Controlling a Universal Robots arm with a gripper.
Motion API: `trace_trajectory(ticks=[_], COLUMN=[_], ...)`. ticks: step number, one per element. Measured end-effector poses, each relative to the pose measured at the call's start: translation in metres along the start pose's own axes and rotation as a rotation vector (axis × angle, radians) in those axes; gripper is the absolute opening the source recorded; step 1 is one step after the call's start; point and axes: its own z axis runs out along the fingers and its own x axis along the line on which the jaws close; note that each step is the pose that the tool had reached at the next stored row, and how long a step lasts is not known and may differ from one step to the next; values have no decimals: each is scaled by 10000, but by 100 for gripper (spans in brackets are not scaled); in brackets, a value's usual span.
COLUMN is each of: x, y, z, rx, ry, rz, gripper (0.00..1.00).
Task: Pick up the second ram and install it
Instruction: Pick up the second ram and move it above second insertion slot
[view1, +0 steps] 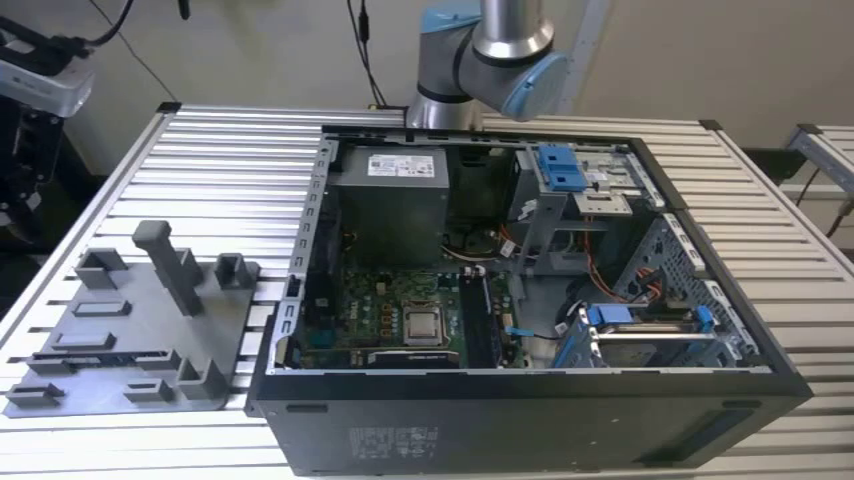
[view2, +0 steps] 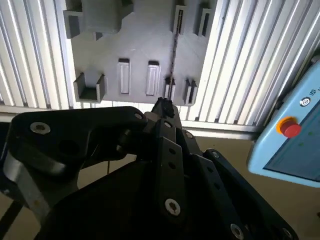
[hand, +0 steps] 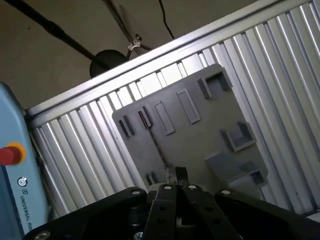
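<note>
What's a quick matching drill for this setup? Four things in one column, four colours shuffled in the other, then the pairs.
Things:
1. tray on the table
2. motherboard inside the case
3. button in the second wrist view
4. computer case

Colours:
A. red
B. black
C. grey
D. green

Pairs: 1-C, 2-D, 3-A, 4-B
</note>
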Motion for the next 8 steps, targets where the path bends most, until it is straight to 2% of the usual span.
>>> trace_trajectory(ticks=[8], x=[-11], y=[4], z=[17], rx=[50], ry=[50], rz=[-1397], gripper=[11])
